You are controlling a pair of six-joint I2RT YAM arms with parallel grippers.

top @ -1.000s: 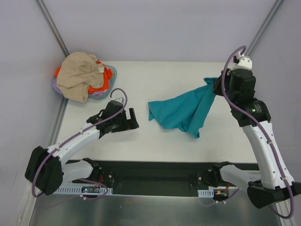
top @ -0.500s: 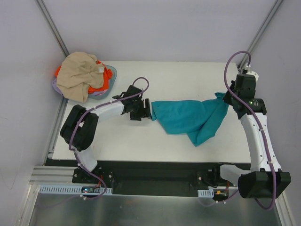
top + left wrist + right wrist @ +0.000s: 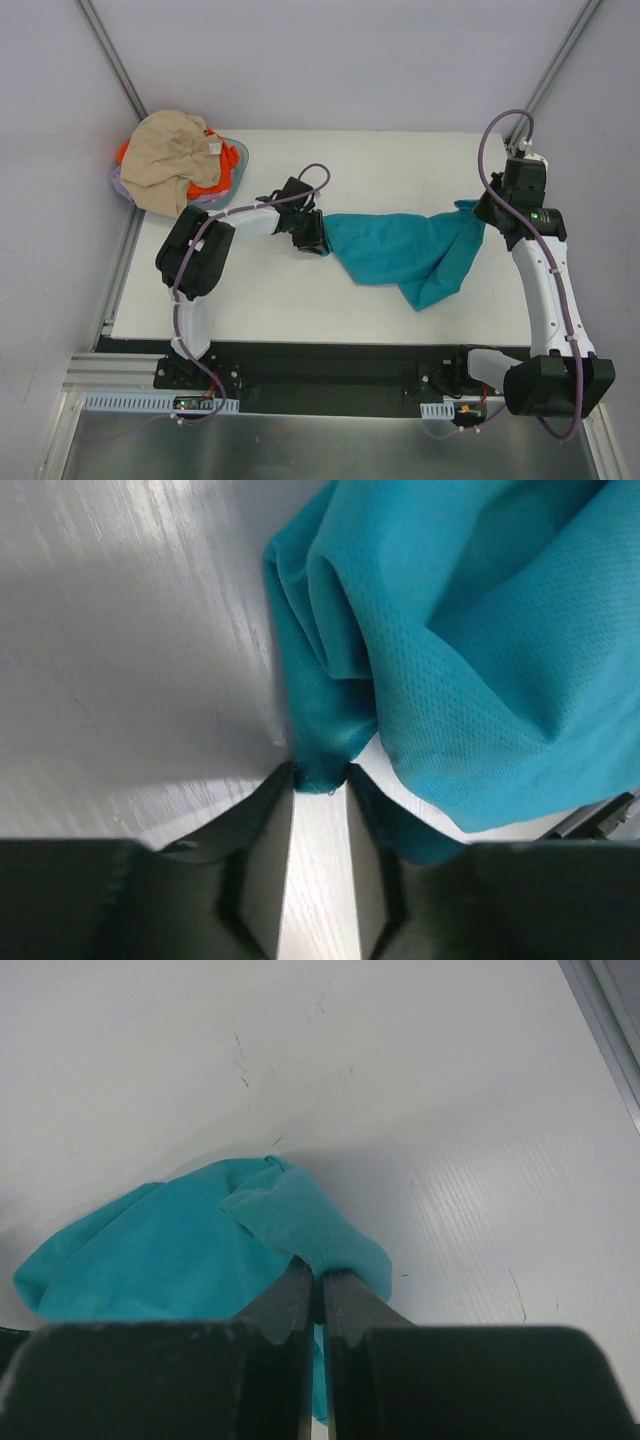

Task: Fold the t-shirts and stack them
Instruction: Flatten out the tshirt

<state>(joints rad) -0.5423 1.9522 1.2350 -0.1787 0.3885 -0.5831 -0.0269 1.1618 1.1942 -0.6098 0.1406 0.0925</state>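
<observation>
- Since half a second ago, the left pincer [image 3: 318, 243] has been brought slightly further right, onto the left end of the teal t-shirt [image 3: 400, 250]. The left arm's elbow has shifted right with it, while the shirt and the right arm are almost unchanged.
- From the top external view, the teal t-shirt is seen spread in a loose band across the middle of the bench [image 3: 300, 295], reaching toward its right edge. Its left end is at the left pincer and its right end is at the right pincer [image 3: 481, 212], which is near the right edge. A pointed flap is turned toward the near edge.
- At the far left corner, the beige t-shirt [image 3: 165, 160] is heaped over the orange t-shirt [image 3: 215, 182] in the basket [image 3: 238, 160], well apart from the teal one.
- From the left wrist view, the left pincer [image 3: 320, 780] is seen clamped on a bunched fold of the teal t-shirt [image 3: 470, 630], which is caught just at the tips of the fingers [image 3: 272, 825]. Further back, a strip of bench [image 3: 120, 630] shows between them.
- From the right wrist view, the right pincer [image 3: 320, 1280] is seen drawn nearly together and clamped on a small fold of the teal t-shirt [image 3: 180, 1250]. The rest of the cloth lies to the left on the bench [image 3: 300, 1060].
</observation>
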